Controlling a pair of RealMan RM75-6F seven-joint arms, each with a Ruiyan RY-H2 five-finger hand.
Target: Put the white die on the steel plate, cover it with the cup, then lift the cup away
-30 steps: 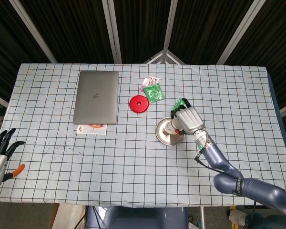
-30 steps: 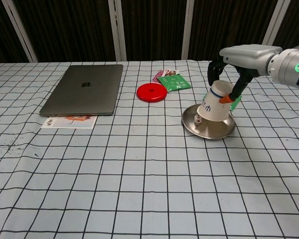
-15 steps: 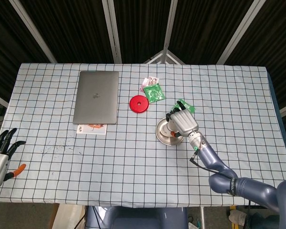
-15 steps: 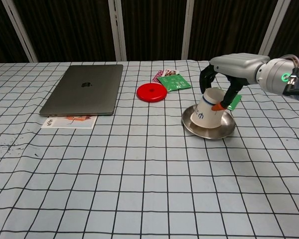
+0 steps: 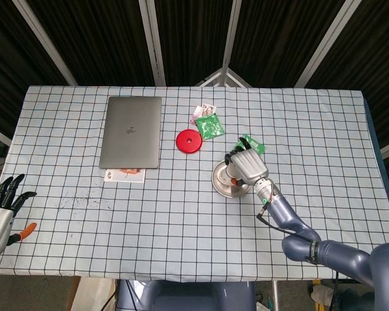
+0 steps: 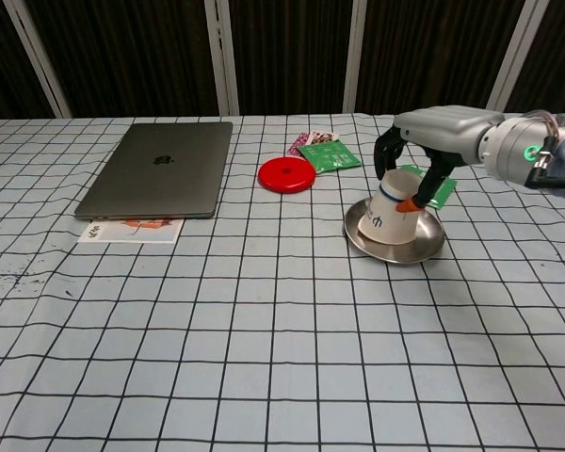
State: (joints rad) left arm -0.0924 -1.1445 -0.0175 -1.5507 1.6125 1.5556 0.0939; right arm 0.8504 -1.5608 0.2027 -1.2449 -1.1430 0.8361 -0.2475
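Cup, gripped upside down by our right hand, sits on the steel plate just right of the table's middle; the die is presumably hidden beneath. Lifting crookedly could drag it off.

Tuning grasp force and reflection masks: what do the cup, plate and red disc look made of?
Cup: looks like paper, matte white with a small printed mark; held upside down on the plate by the right hand.
Plate: metal, likely steel; shiny rim with reflections.
Red disc: probably plastic, uniform smooth red with a slight sheen.
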